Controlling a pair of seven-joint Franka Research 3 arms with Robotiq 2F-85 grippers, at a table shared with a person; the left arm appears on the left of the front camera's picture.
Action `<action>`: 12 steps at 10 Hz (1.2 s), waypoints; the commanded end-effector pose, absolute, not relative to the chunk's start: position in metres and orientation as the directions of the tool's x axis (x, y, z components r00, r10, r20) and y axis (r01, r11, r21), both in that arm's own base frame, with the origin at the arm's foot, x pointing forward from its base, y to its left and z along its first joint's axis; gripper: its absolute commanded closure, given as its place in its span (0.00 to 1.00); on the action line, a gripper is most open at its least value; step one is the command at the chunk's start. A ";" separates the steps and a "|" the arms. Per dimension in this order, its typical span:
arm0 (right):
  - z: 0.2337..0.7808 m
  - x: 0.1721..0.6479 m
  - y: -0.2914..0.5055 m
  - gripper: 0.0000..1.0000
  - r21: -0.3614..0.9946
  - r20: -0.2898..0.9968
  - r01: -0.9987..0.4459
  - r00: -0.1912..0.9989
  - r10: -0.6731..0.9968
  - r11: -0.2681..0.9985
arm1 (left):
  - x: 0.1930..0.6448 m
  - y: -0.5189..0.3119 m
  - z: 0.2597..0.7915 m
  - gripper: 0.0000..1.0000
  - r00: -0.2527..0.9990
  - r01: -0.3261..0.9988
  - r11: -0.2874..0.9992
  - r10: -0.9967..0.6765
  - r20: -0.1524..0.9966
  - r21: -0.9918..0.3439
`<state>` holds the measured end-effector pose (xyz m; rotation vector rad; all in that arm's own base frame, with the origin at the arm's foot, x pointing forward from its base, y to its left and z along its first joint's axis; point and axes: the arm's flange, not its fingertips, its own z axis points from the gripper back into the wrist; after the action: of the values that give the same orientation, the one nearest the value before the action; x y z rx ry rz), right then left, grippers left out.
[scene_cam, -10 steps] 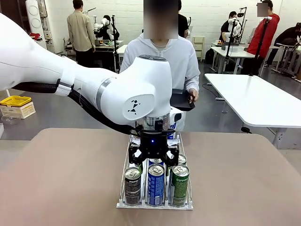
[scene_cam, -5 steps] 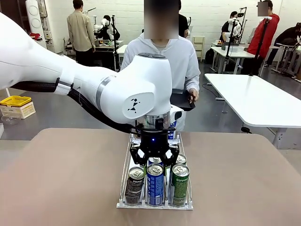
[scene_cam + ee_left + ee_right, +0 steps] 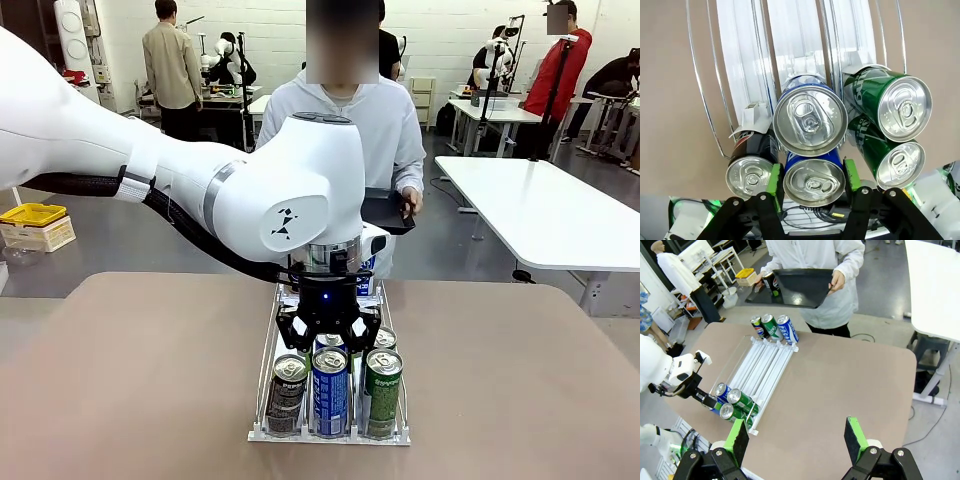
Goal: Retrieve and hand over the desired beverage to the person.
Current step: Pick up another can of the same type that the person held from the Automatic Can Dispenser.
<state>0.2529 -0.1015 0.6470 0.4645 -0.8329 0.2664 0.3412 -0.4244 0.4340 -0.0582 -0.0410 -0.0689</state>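
Left pincer [image 3: 810, 175] straddles a silver-topped blue can [image 3: 814, 181]

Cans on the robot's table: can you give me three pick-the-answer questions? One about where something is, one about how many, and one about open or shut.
1. Where is the black tray?
A. On the table
B. In the person's hands
C. On the floor

2. How many cans does the left wrist view show?
A. Two
B. Five
C. Nine

3. How are the right gripper and its fingers?
A. Open, nothing between them
B. Shut on a can
C. Shut on the tray

Answers:
1 B: the person holds it up beyond the table's far edge.
2 B: one black, two blue, two green.
3 A: the green pads stand wide apart over bare table.
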 end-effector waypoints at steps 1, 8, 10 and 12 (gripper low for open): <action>0.646 0.254 -0.101 0.00 0.302 0.763 -0.419 0.644 0.047 0.856 | 0.330 -0.434 0.460 1.00 0.998 0.052 0.998 -0.051 0.034 -0.044; 0.646 0.254 -0.101 0.00 0.302 0.763 -0.419 0.644 0.047 0.856 | 0.322 -0.480 0.641 1.00 0.986 0.089 0.996 -0.091 0.143 0.025; 0.646 0.254 -0.101 0.00 0.302 0.763 -0.419 0.644 0.047 0.856 | 0.325 -0.483 0.661 1.00 0.987 0.081 0.996 -0.084 0.140 0.025; 0.646 0.254 -0.101 0.00 0.302 0.763 -0.419 0.644 0.047 0.856 | 0.331 -0.477 0.665 1.00 0.990 0.057 0.998 -0.057 0.132 0.011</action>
<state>0.2530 -0.1015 0.6469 0.4645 -0.8326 0.2663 0.3287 -0.4700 0.6566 -0.0046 -0.1191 -0.0848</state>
